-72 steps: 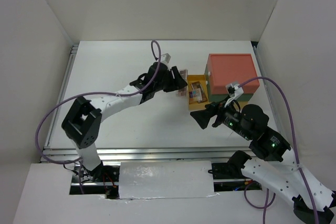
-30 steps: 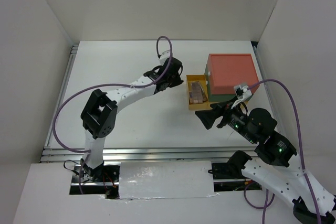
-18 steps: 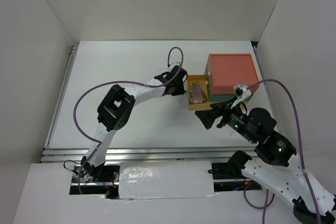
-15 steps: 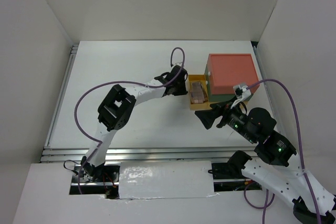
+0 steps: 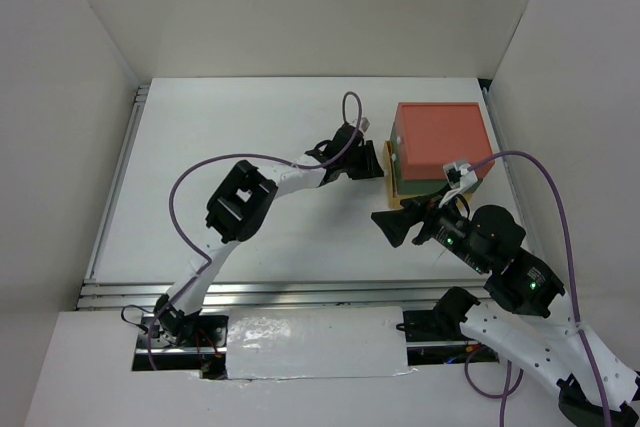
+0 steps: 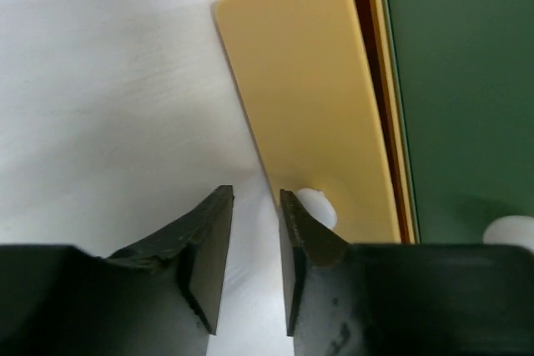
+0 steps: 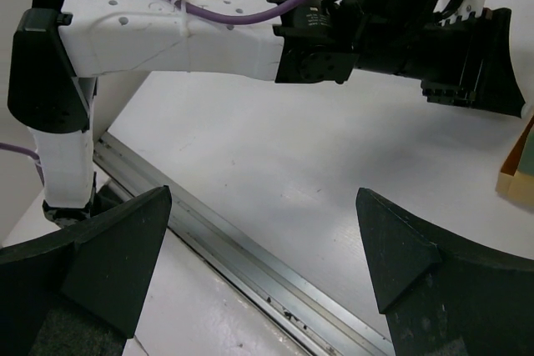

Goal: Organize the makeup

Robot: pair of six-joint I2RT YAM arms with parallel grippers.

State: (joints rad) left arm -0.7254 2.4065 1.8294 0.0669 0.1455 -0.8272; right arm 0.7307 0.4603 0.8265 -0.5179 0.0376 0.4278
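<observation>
No makeup shows in any view; it is hidden. The yellow drawer front (image 6: pixel 309 106) with its white knob (image 6: pixel 319 208) stands almost flush in the red-topped drawer box (image 5: pixel 440 137), only a yellow sliver (image 5: pixel 391 162) showing from above. My left gripper (image 5: pixel 372 160) is right at that drawer front; in the left wrist view the left gripper (image 6: pixel 254 264) has its jaws nearly together and holds nothing, its right finger beside the knob. My right gripper (image 5: pixel 388 225) hovers open and empty in front of the box, also seen in the right wrist view (image 7: pixel 263 231).
A green drawer front (image 6: pixel 467 81) with a white knob (image 6: pixel 509 231) sits beside the yellow one. The left arm (image 7: pixel 167 35) stretches across the table. A metal rail (image 5: pixel 300 292) runs along the near edge. White walls enclose the table.
The left gripper dropped a palette into the open yellow drawer, then moved right and pushed the drawer into the box. The makeup went out of sight. The right arm barely moved.
</observation>
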